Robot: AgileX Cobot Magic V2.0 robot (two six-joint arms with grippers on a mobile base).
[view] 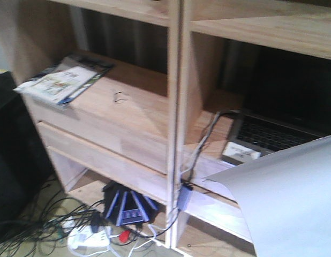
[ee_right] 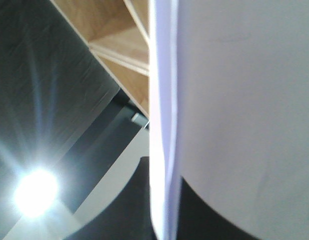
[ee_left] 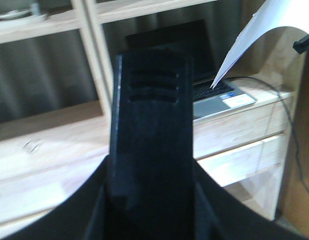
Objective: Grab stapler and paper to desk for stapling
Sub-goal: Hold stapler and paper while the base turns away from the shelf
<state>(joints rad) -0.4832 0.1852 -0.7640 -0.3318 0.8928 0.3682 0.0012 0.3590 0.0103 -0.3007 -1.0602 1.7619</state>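
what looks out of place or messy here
Glossy colourful magazines lie askew, overhanging the left edge of the light wooden shelf unit; dark cables tangle on the floor below; the plain white paper sheet curls aloft.

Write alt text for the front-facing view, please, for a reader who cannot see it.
A white sheet of paper, one corner curled, fills the lower right in front of a wooden shelf unit. An open laptop sits in the right compartment, magazines lie in the left one, and cables tangle at the bottom left.
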